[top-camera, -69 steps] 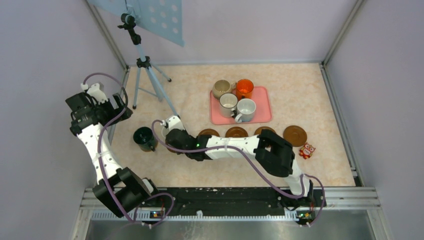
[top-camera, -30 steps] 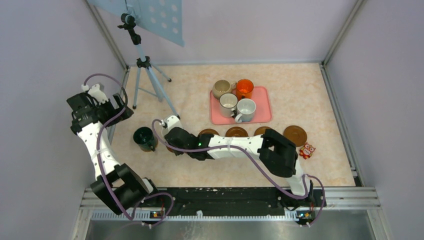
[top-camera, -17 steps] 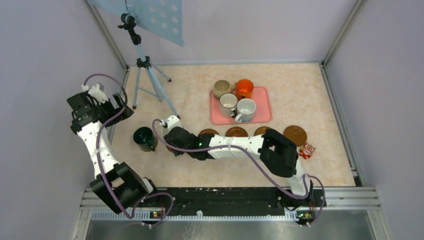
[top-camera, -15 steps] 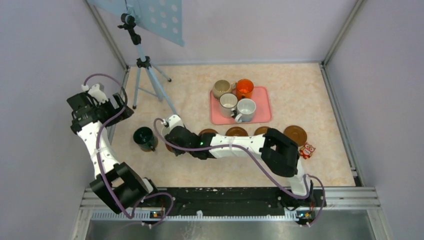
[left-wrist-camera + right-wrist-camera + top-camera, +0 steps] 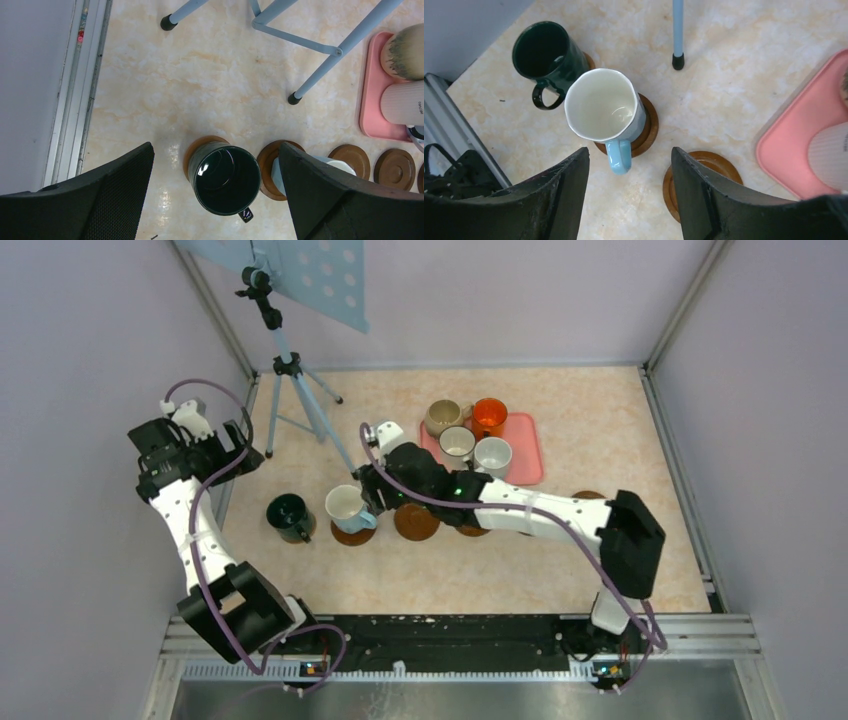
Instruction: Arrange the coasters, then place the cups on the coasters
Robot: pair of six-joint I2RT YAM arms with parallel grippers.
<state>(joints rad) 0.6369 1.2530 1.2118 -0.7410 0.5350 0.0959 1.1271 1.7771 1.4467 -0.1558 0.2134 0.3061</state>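
A pale-blue cup (image 5: 604,105) stands upright on a brown coaster (image 5: 647,131), its handle toward my right gripper (image 5: 629,151). That gripper is open, hovers just right of the cup and holds nothing. Left of it the dark green cup (image 5: 288,517) sits on its own coaster (image 5: 196,149). My left gripper (image 5: 215,150) hangs wide open high up behind and left of the green cup (image 5: 227,177). A bare coaster (image 5: 416,521) lies right of the blue cup (image 5: 348,507); more coasters (image 5: 395,167) continue the row. Beige (image 5: 441,417), orange (image 5: 489,416) and two whitish cups (image 5: 492,455) stand on the pink tray.
The pink tray (image 5: 527,470) lies at the back right, just behind my right arm. A blue tripod (image 5: 300,405) stands at the back left, one foot (image 5: 678,61) close to the blue cup. A metal rail (image 5: 80,90) edges the table's left side.
My right gripper has opened, let go of the pale-blue cup on its coaster, and drawn back up and right. The left arm has barely moved.
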